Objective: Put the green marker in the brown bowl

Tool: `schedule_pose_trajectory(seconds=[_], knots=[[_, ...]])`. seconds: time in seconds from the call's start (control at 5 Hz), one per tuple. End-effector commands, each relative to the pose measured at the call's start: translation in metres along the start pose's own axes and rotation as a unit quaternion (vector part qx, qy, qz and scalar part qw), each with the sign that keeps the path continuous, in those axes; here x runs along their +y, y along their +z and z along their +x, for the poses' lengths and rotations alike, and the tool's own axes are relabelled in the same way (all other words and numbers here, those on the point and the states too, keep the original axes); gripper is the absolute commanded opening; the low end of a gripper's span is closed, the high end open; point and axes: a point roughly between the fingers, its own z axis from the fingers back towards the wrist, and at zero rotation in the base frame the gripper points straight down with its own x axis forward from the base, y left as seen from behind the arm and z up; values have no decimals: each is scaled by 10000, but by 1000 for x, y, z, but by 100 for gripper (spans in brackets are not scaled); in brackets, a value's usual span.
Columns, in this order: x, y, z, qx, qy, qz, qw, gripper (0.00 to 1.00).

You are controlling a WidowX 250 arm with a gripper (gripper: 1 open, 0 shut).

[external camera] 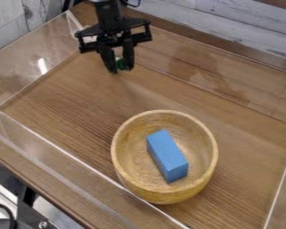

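Camera view, looking down across a wooden table [74, 116] ringed by clear plastic walls, and the black gripper [117, 63] is up at the far left, pointing straight down. Its fingers [111, 62] are pinched in narrow, and there between them is the green marker [124, 63], only a short dark green bit showing above the tips, the rest lost against the black of the tool. It hangs upright in the grip, off the wood, with clear tabletop visible beneath it.

Down at the near right sits the brown bowl [136, 172], round, pale tan, thick-rimmed, resting flat on the table. Inside it lies a blue block [167, 156], a rectangular piece stretched from the far left of the bowl's floor toward the near right, taking up most of the middle. Gripper and bowl are well apart, a wide stretch of bare wood grain lying between them.

Glare streaks across the plastic wall on the left, and a white slatted surface runs along the far edge beyond the enclosure. At the near left corner, outside the wall, a dark piece of hardware pokes into view, too cropped to tell what it is. Marker in the air at far left, bowl at near right, blue block already sitting in that bowl
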Motion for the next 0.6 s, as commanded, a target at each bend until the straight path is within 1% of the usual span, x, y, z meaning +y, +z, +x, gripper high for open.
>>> schedule_pose_trajectory(seconds=[0.0, 0.2, 0.4], knots=[[-3, 31, 8, -463, -91, -166, 9987, 0], [-2, 33, 5, -454, -201, -168, 9986, 0], [-1, 37, -16, -434, -345, -126, 9984, 0]])
